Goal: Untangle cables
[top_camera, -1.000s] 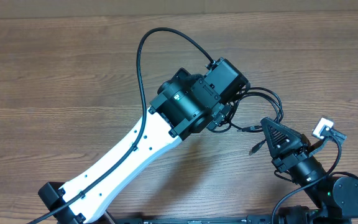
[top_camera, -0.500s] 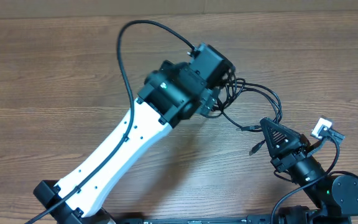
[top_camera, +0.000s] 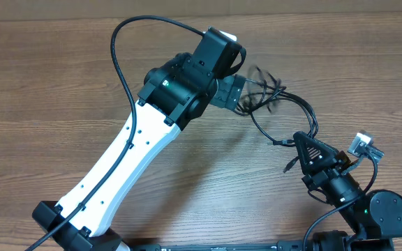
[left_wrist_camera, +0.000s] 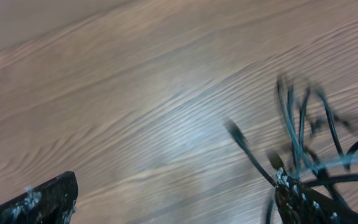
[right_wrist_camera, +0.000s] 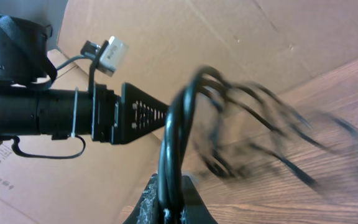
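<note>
The cables (top_camera: 262,90) stretch across the table's (top_camera: 61,84) right half. In the overhead view they slant from a blurred bunch at the left gripper (left_wrist_camera: 176,190) down-right to the right gripper (right_wrist_camera: 166,208); there are several strands, too smeared to count. The left jaws gape wide, with cords snagged on one finger (left_wrist_camera: 300,202), and the right pair clamps the bundle.

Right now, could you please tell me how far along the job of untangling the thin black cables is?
Done: nothing separated; the thin black cables form one bunch. In hand: the right gripper clamps several strands, while the open left gripper has the bunch against one finger. Left: pulling every cord free.
</note>
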You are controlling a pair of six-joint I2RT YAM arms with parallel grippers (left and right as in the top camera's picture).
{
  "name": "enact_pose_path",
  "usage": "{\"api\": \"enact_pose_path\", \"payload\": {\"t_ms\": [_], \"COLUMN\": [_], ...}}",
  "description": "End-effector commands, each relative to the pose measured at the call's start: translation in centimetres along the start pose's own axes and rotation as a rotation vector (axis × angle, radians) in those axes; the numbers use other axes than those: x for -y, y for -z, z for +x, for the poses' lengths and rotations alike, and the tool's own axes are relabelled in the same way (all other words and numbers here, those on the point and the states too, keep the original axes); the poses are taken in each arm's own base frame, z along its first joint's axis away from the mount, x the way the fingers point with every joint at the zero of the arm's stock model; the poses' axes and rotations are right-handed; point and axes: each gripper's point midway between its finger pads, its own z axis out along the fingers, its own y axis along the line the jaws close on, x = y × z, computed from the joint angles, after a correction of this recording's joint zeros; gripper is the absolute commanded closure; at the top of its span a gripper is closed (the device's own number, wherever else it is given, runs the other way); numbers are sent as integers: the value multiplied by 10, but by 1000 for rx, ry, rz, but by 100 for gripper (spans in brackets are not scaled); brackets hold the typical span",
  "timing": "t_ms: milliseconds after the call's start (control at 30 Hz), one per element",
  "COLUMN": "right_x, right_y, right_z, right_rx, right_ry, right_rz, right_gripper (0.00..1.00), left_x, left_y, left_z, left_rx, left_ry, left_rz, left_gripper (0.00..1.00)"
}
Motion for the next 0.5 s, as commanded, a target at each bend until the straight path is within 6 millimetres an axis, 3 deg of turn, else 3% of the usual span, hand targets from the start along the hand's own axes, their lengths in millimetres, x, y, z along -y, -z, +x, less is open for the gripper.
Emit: {"api": "enact_pose_path", "payload": {"t_ms": [0, 167, 300, 467], "right_x": [-2, -2, -3, -7], "right_y": [2, 2, 2, 2], "right_z": [-4, -4, -4, -1], "right_rx": [22, 22, 21, 5], "right_ry": [49, 49, 49, 95], "right_rz": [0, 0, -3, -27], "right_gripper": [96, 96, 96, 96], "left_x": [12, 22, 52, 61], "left_y": [9, 10, 17, 21], "left_z": [-14, -14, -1, 10], "left_rx": [46, 50, 21, -1], "left_ry": [-3, -52, -256, -337], "left_rz": [94, 151, 337, 402], "left_gripper": [0, 0, 2, 2]}}
